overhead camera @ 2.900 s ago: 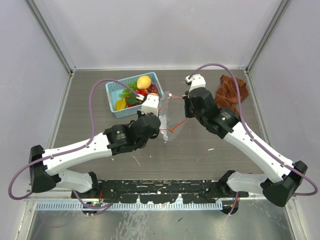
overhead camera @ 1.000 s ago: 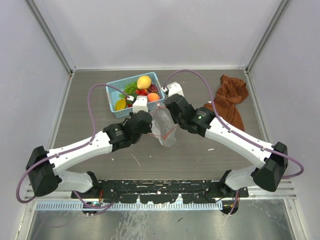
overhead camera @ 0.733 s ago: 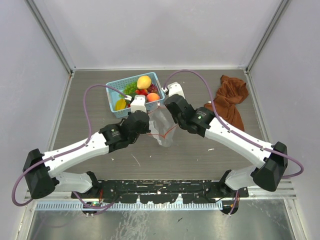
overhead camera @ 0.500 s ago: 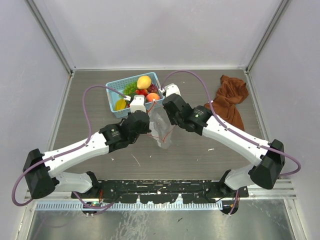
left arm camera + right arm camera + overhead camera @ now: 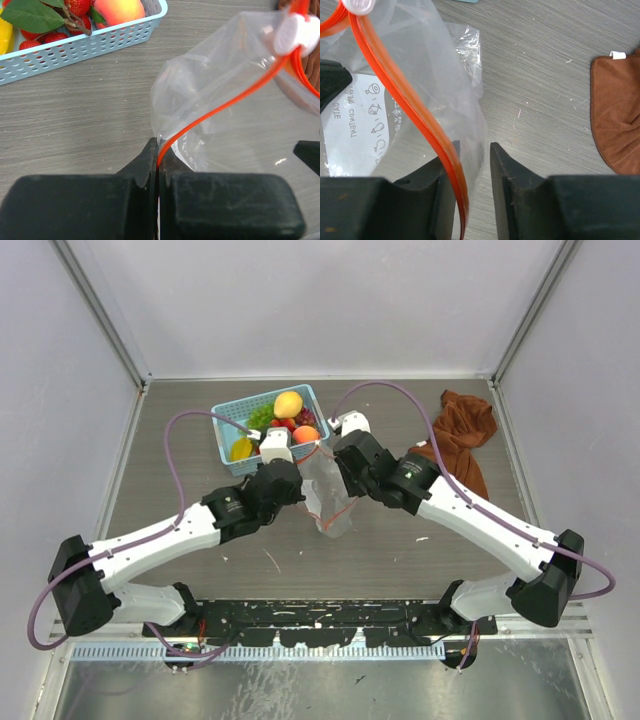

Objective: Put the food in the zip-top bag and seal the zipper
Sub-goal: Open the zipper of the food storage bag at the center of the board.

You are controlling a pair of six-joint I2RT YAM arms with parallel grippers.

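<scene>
Between the jaws, zipper (image 5: 225, 102) left-to-right.

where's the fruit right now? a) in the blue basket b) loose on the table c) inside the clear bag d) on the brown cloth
a: the fruit all lies in the blue basket, and the clear bag looks empty.

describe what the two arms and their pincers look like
The left arm and right arm have white links, chunky black joint housings and a looping purple cable each. The left pincer and right pincer each have two matte black fingers, blocky, narrowing towards the tips.
</scene>
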